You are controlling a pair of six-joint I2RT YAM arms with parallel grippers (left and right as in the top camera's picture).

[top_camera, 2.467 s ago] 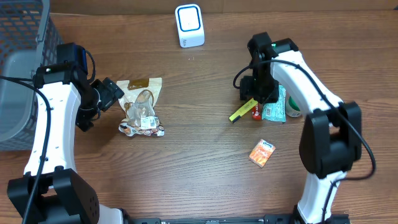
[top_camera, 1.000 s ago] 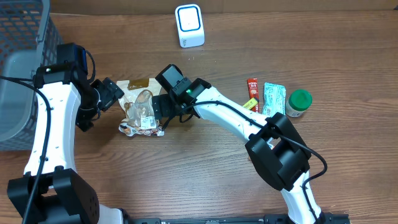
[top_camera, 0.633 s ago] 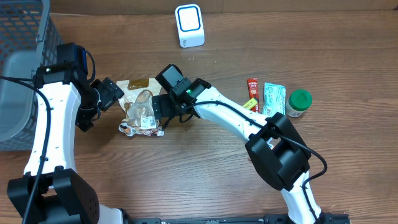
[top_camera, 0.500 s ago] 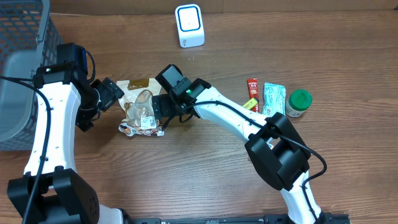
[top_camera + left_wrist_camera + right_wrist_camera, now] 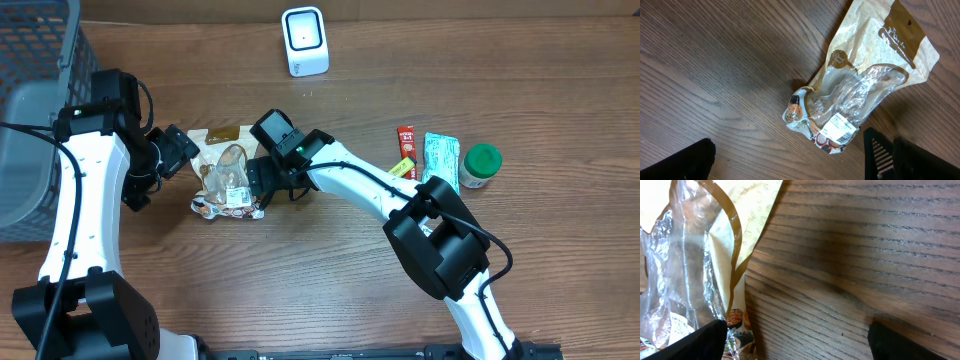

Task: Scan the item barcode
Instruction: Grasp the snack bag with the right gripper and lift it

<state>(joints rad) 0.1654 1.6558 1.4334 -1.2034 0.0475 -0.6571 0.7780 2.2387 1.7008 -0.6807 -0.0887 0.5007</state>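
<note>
Having swung across from the right side, the right gripper (image 5: 262,180) now hangs with jaws apart just beside the snack bag (image 5: 226,165), which lies flat on the table (image 5: 330,290) between it and the equally wide-open left gripper (image 5: 183,150), so lifting it toward the scanner (image 5: 304,40) looks next.

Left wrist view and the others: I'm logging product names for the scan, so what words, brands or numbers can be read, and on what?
Nothing can be quoted.
Tan and clear plastic pouch, brown top band: cursive brand script, too blurred to read.
White sticker on the pouch: print too small.
Small red packet and green-and-white packet, overhead: print too small.
</note>
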